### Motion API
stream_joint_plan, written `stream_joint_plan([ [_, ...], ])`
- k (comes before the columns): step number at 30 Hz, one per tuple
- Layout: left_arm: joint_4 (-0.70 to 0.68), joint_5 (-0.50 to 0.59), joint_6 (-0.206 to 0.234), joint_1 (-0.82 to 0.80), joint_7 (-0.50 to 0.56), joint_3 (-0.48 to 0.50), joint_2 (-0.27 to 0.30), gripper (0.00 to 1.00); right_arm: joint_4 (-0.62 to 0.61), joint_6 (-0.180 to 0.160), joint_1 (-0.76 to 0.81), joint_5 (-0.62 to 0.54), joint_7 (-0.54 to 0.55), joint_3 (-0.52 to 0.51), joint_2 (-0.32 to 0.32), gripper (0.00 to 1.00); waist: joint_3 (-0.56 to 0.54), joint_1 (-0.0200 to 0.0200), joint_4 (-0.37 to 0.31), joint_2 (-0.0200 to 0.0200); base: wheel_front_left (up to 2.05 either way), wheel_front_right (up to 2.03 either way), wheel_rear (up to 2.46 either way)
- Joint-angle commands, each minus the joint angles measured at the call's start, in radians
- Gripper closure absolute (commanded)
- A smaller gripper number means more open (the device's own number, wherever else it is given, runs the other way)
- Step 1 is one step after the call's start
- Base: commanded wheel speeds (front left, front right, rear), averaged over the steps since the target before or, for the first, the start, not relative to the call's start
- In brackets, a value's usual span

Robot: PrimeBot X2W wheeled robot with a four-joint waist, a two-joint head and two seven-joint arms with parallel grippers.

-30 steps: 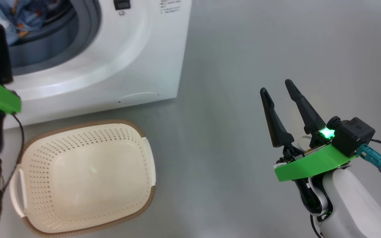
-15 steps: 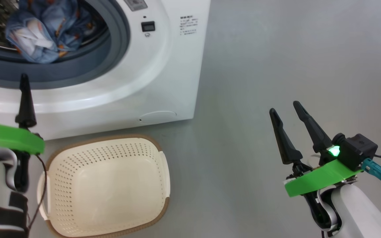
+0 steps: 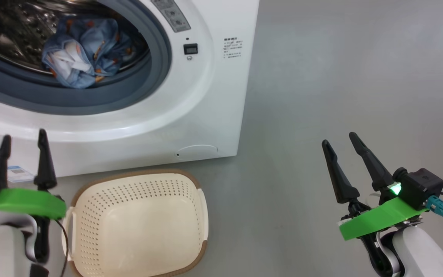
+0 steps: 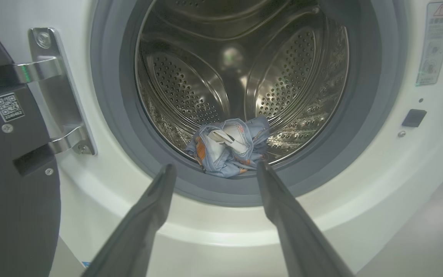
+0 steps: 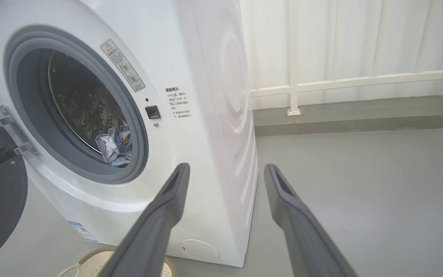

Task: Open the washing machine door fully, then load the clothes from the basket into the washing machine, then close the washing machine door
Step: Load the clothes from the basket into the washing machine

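Observation:
The white washing machine (image 3: 214, 96) stands with its drum open. The light blue clothes (image 3: 83, 57) lie bundled at the drum's front lip, just behind the grey gasket (image 4: 110, 127). The door (image 4: 10, 192) hangs swung open at the left on its metal hinge (image 4: 48, 107), its dark inner side showing. On the floor before the washer, the cream basket (image 3: 140, 231) holds nothing. My left gripper (image 3: 24, 136) is open and empty in front of the washer's lower left, pointing at the drum. My right gripper (image 3: 338, 139) is open and empty over the floor, right of the washer.
Grey floor (image 3: 340, 69) spreads to the right of the washer. In the right wrist view a white railing (image 5: 352, 80) and a low grey ledge run behind it. The round service flap (image 3: 197, 152) sits low on the washer's front, and a blue label (image 3: 17, 173) near my left fingers.
The head camera has moved, bringing more of the drum and clothes into view. My left gripper has drawn back from the drum opening, with both fingers showing.

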Motion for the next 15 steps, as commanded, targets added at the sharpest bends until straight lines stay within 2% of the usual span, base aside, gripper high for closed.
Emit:
stream_joint_plan([
  [1, -0.042, 0.016, 0.002, 0.023, -0.006, 0.038, 0.025, 0.0, -0.022, 0.007, 0.012, 0.014, -0.008, 0.011, -0.017, 0.0, -0.016, 0.0, 0.01, 0.0, 0.0, 0.0, 0.0],
  [15, -0.143, 0.073, 0.001, 0.179, -0.006, 0.084, -0.025, 0.0, -0.025, 0.007, 0.061, 0.019, -0.008, -0.013, -0.032, 0.0, -0.072, 0.0, 0.036, 0.0, 0.0, 0.0, 0.0],
])
